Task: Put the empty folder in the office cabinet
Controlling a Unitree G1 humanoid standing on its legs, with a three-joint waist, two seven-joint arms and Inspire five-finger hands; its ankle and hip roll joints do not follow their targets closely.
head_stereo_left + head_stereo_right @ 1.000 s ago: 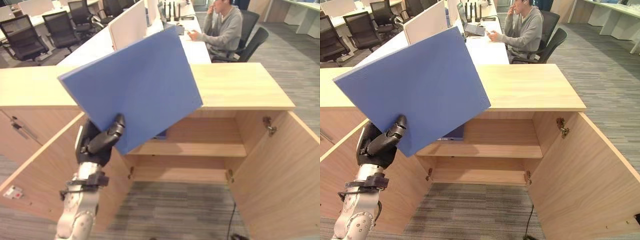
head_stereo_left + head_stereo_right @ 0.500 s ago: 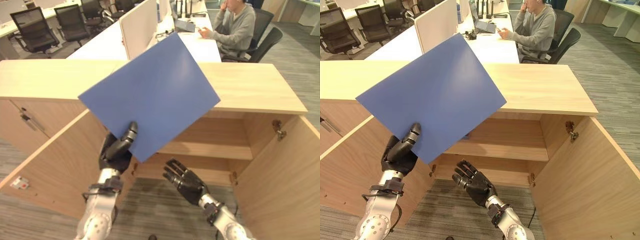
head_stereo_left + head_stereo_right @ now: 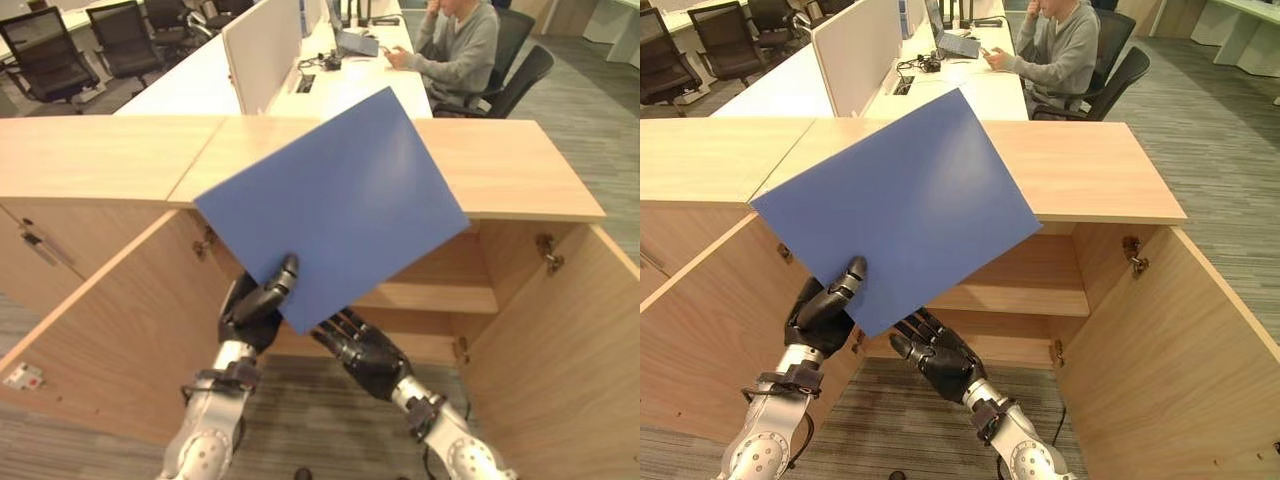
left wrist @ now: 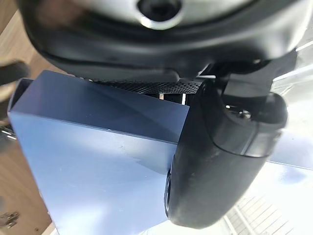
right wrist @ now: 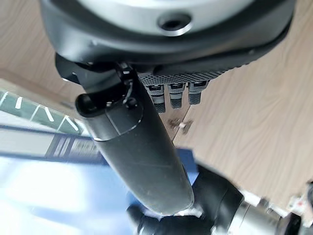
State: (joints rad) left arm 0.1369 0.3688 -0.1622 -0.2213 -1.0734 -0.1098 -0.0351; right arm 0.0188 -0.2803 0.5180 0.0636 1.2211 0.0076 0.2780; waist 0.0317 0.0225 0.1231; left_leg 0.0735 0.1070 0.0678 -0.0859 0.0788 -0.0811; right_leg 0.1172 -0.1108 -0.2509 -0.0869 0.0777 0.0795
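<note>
The left hand (image 3: 262, 308) pinched the near corner of the flat, stiff blue folder (image 3: 335, 205), probably light yet unwieldy, tilted before the open wooden cabinet (image 3: 520, 180), the spread right hand (image 3: 936, 356) beneath it, while the left wrist view showed the thumb (image 4: 222, 161) pressing its face.

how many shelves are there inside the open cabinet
1 shelf board shows, spanning the open cabinet at mid height, with the cabinet floor below it. The blue folder, pinched by the left hand, covers the left part, so more may be hidden.
</note>
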